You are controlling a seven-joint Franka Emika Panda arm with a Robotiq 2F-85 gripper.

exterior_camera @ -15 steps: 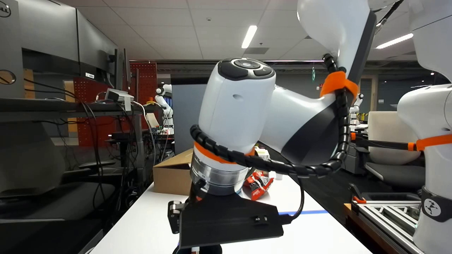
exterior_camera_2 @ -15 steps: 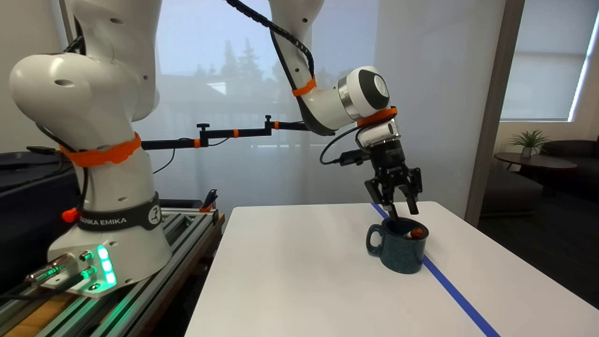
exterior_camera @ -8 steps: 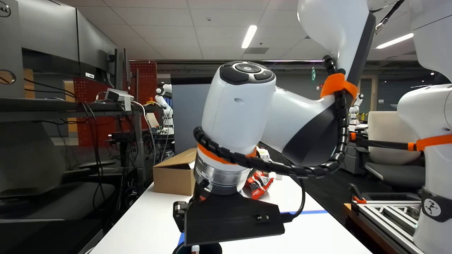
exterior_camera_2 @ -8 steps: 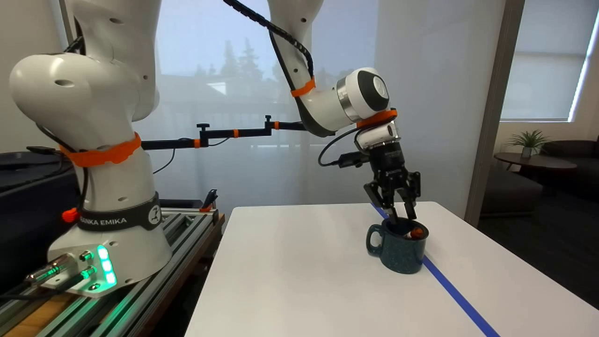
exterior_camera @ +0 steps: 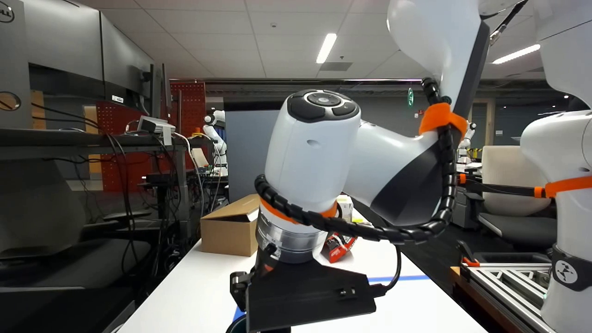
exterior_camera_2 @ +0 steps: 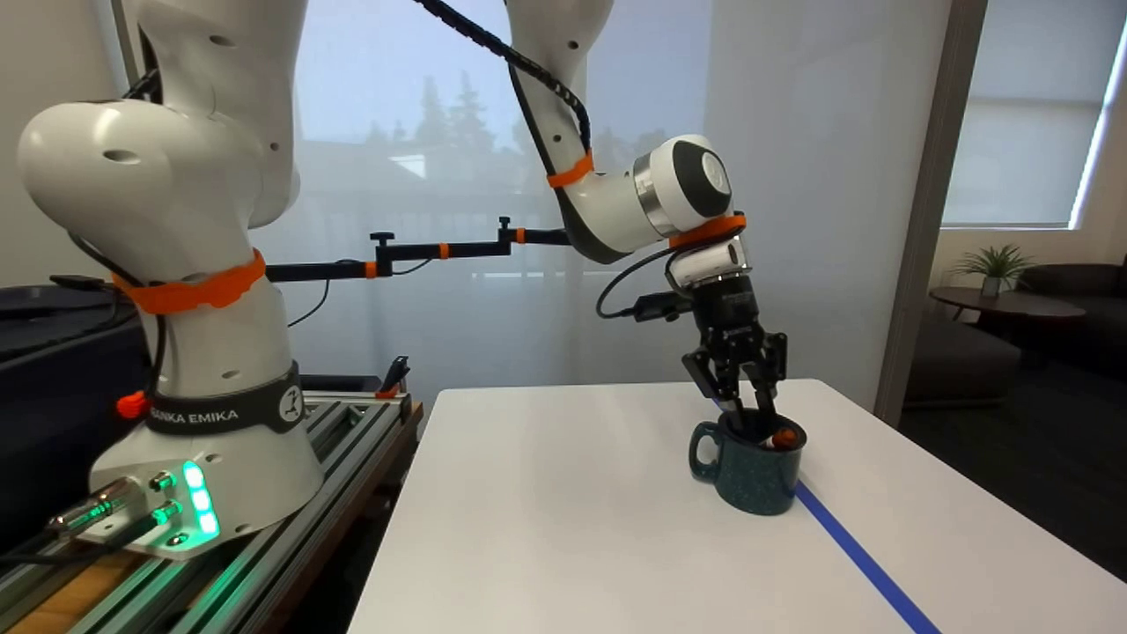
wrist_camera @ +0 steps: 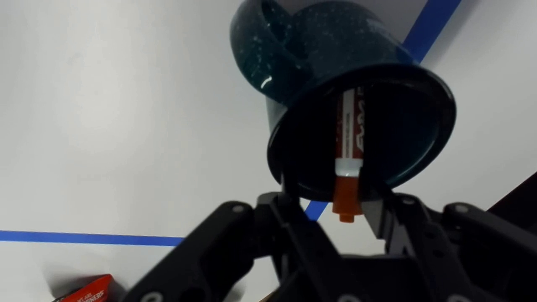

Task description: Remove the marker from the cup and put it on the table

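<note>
The cup, a dark teal speckled mug with a handle, stands upright on the white table. Its dark rim shows at the bottom in an exterior view. The marker leans inside the cup, with a dark red body, white band and orange cap; its cap also shows at the rim in an exterior view. My gripper is partly open, its fingertips at the cup's mouth on either side of the marker. The right-hand finger is close against the cap; the left-hand finger stands apart from it. The marker's lower end is hidden.
A cardboard box and a red packet lie further along the table; the packet also shows in the wrist view. Blue tape runs past the cup. The table's edge is beyond the cup.
My gripper has moved down into the cup's mouth, and its fingers have come closer together. The cup has not moved. The marker's end, visible earlier in an exterior view, is now hidden there.
</note>
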